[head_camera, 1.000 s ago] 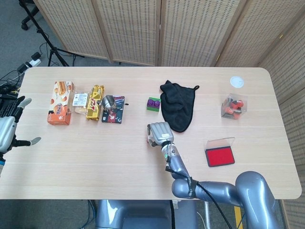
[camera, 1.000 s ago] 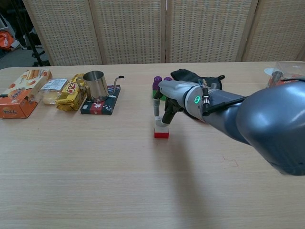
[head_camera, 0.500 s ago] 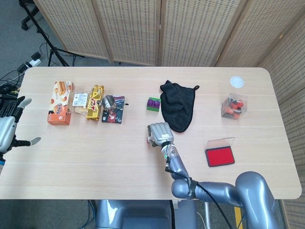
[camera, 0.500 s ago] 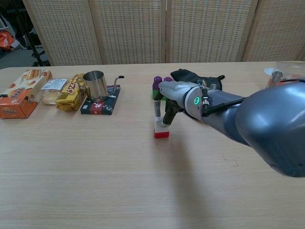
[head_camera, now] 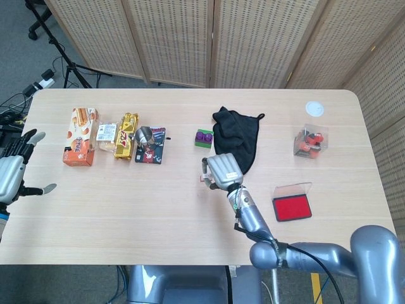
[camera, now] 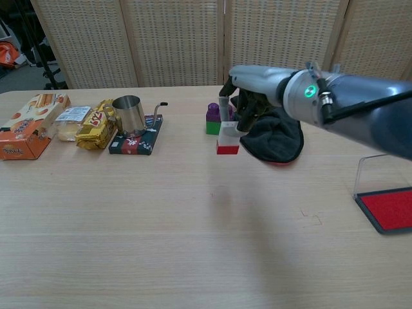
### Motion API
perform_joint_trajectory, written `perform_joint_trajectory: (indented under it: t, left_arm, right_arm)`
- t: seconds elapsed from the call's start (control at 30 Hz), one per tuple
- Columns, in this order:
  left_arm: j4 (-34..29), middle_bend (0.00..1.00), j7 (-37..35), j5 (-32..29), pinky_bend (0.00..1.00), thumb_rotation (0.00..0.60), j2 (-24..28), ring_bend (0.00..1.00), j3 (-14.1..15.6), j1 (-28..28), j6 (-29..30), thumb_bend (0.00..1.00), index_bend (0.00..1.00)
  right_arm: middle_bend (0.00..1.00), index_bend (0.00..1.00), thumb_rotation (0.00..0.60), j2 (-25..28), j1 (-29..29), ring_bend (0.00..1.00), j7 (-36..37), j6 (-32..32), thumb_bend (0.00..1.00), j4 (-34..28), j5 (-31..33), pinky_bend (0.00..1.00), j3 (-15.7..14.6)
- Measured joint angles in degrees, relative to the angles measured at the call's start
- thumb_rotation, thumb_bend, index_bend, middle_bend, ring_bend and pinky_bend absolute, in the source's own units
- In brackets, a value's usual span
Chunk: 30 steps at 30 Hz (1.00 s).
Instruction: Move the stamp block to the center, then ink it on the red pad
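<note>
The stamp block, white with a red base and a grey handle, hangs in the air above the table, and my right hand grips it by the handle. In the head view the same hand covers most of the stamp block, just left of the black cloth. The red ink pad lies with its clear lid raised near the front right, and also shows at the right edge of the chest view as the red ink pad. My left hand hovers open off the table's left edge.
A black cloth lies behind the right hand, with a purple and green block beside it. A metal cup on a dark packet, gold snack bars and an orange box line the left. A clear box of red pieces stands at the far right.
My right hand has lifted the stamp block off the table and carried it right, toward the black cloth. The left hand has hardly moved.
</note>
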Motion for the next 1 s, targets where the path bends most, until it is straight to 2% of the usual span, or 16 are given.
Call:
perform_joint_trajectory:
  t: [0.2, 0.47, 0.77, 1.0]
  left_arm:
    - [-0.55, 0.0, 1.51, 0.55, 0.0, 0.6, -0.45, 0.0, 0.39, 0.01, 0.29, 0.12, 0.0]
    - [-1.28, 0.0, 3.75, 0.8, 0.0, 0.6, -1.26, 0.0, 0.75, 0.19, 1.36, 0.12, 0.0]
    - [-1.85, 0.0, 5.74, 0.8, 0.0, 0.6, -2.01, 0.0, 1.03, 0.17, 1.9, 0.12, 0.0]
    - [-2.11, 0.0, 6.73, 1.01, 0.0, 0.6, -2.42, 0.0, 1.3, 0.11, 1.98, 0.12, 0.0]
  right_arm:
    - [0.95, 0.58, 0.6, 11.49, -5.41, 0.9, 3.98, 1.12, 0.52, -7.58, -6.7, 1.0, -1.66]
    - [0.95, 0.58, 0.6, 25.17, -14.99, 0.9, 14.95, 0.92, 0.52, -12.16, -20.0, 1.0, -8.02]
    - [0.96, 0.58, 0.6, 31.07, -24.93, 0.9, 28.8, 1.72, 0.56, -9.87, -34.65, 1.0, -16.93]
    - [0.96, 0.58, 0.6, 29.59, -27.95, 0.9, 34.89, 1.0, 0.57, -3.66, -37.37, 1.0, -19.09]
